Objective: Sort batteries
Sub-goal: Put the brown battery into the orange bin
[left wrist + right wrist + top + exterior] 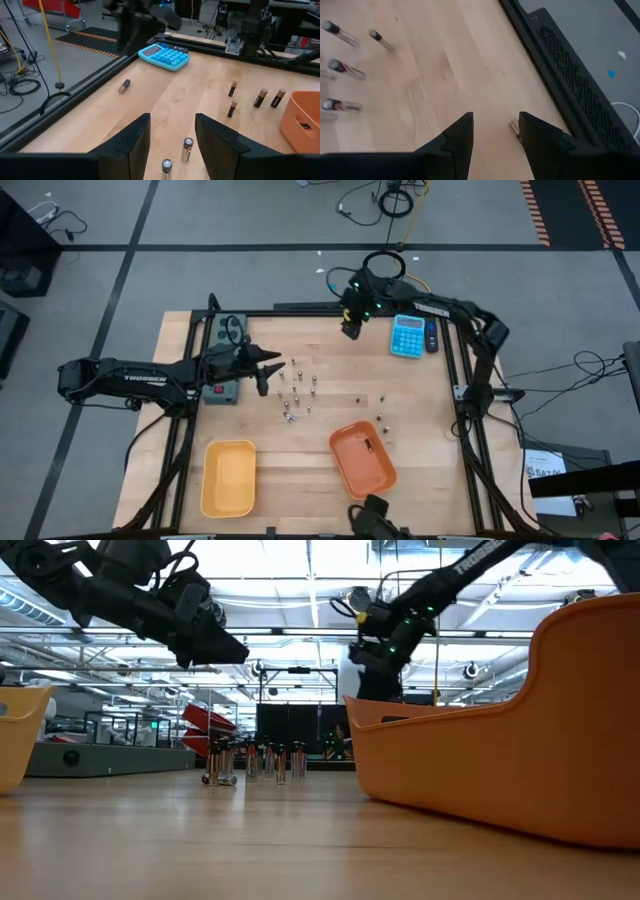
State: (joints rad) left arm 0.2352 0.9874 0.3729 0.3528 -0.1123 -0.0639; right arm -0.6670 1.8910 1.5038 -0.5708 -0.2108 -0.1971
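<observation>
Several small batteries stand upright in a loose cluster at mid-table, and they also show in the low view. A few more stand nearer the orange tray. My left gripper hovers open at the cluster's left edge. In its wrist view two upright cells stand between the open fingers, untouched. My right gripper hangs open near the table's far edge, over one small battery lying on its side. That battery lies close to one finger without touching it.
A blue calculator lies at the far right. A grey power strip sits under my left arm. A yellow tray and an orange tray, which holds a dark cell, sit at the near edge. A black frame rail borders the far edge.
</observation>
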